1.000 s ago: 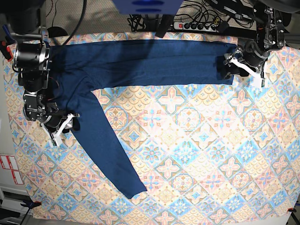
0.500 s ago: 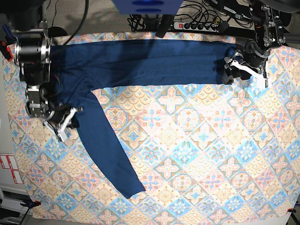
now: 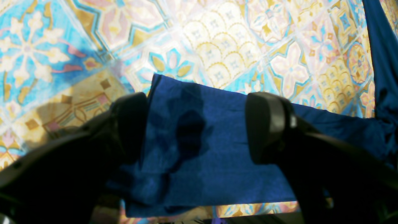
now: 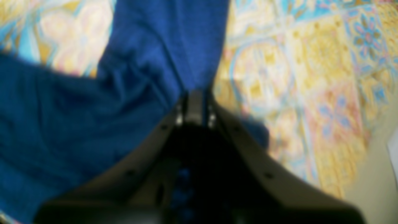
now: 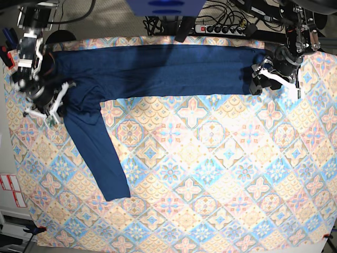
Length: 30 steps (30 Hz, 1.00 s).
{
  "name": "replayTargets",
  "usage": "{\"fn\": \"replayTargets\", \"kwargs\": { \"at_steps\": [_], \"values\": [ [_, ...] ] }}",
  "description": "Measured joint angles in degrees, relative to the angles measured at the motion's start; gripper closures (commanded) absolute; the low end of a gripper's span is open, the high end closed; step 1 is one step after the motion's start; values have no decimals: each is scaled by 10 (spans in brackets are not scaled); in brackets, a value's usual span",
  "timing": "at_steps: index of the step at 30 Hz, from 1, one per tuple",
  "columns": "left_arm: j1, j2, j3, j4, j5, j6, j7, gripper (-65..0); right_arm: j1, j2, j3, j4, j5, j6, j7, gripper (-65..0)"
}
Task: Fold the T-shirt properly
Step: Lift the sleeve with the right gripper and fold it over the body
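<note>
The T-shirt [image 5: 152, 71] lay spread along the top of the worktop [image 5: 221, 174], a dark blue band running from the upper left to the upper right of the base view, with one long sleeve trailing down from the left part toward the lower left and ending on the patterned cloth.

The right hand [image 5: 57, 100] sat at the left edge of the base view, where that sleeve meets the body. In its wrist view the jaws were clenched together on a bunch of the T-shirt [image 4: 130, 77], and the fabric gathered into creases toward the pinch, though that view was blurred.

The left hand [image 5: 259, 79] was at the upper right of the base view, over the shirt's far end. Its wrist view showed the two black fingers [image 3: 267, 124] spread wide, released, with flat blue fabric [image 3: 199, 146] lying on the worktop between and beneath them; whether the fingertips touched the cloth could not be told.
</note>
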Motion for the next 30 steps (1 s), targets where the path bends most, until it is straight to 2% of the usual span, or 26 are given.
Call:
{"fn": "replayTargets", "kwargs": {
  "at_steps": [6, 10, 14, 18, 20, 24, 30],
  "values": [
    [-12, 0, 18, -36, 0, 1, 0, -464, -79, -25, -7, 121, 5, 2, 7, -2],
    [-11, 0, 18, -36, 1, 1, 0, -464, -111, -23, -18, 147, 6, 2, -3, -2],
    [-11, 1, 18, -36, 1, 1, 0, -464, -106, -22, -57, 155, 85, 2, 8, -2],
    [-11, 0, 18, -37, 2, 2, -2, -464, -137, -17, -85, 157, 122, -2, 3, -2],
    [-11, 1, 18, -37, 2, 1, -2, -464, -148, -5, -114, 162, 127, -2, -11, -2],
    [-11, 1, 18, -37, 2, 0, -1, -464, -134, 24, -196, 177, 146, -2, 5, -2],
    [-11, 1, 18, -37, 2, 1, -2, -464, -113, 92, -333, 179, 141, -2, -4, -1]
  ]
}}
